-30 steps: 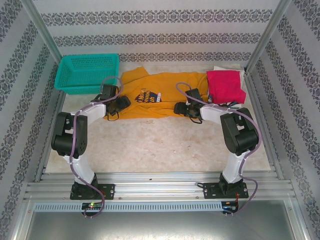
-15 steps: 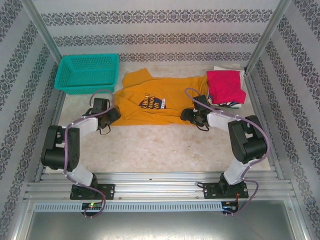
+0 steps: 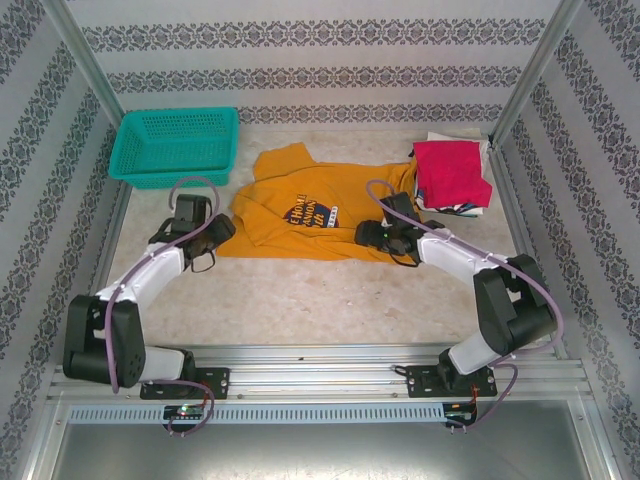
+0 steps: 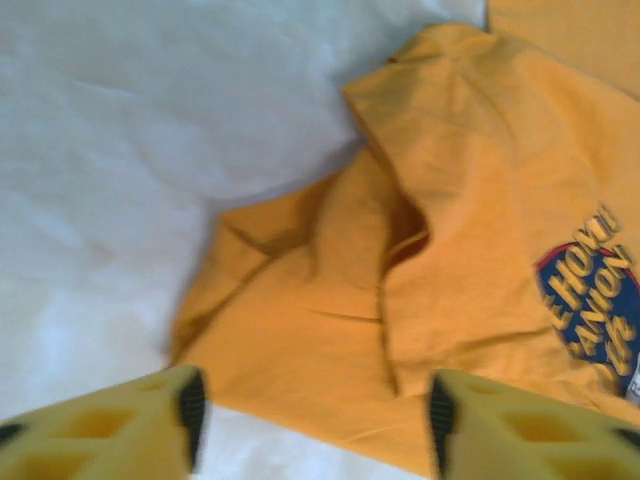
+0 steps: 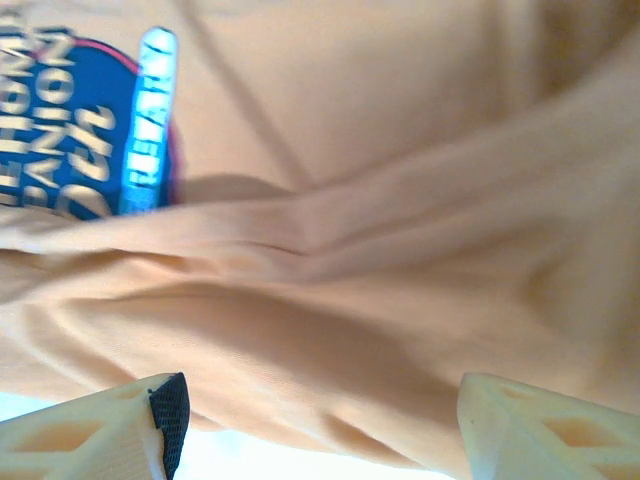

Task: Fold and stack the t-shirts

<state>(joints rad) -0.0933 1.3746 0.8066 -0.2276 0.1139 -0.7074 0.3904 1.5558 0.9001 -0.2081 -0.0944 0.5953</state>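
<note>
I am holding my left gripper (image 3: pixel 217 232) left of centre in the top view, at the left edge of the orange shirt (image 3: pixel 300 215). In my left wrist view its two yellow fingers are standing apart at the bottom of the frame (image 4: pixel 310 405), clamping nothing, with the shirt's (image 4: pixel 400 250) hem lying between and ahead of them and its print (image 4: pixel 595 300) showing at the right edge.

I am holding my right gripper (image 3: pixel 368 234) just right of centre, over the shirt's lower right edge. In the right wrist view its fingers are standing wide (image 5: pixel 320 410), with rumpled orange cloth (image 5: pixel 400 200) lying just ahead of them and the print (image 5: pixel 70 130) at the upper left. I am not pinching any cloth there.

The orange shirt is lying spread on the table (image 3: pixel 330 290), mid-frame. A folded red shirt (image 3: pixel 450 172) is sitting at the upper right, on a white shirt (image 3: pixel 435 138). The basket (image 3: pixel 175 145) is sitting at the upper left.
</note>
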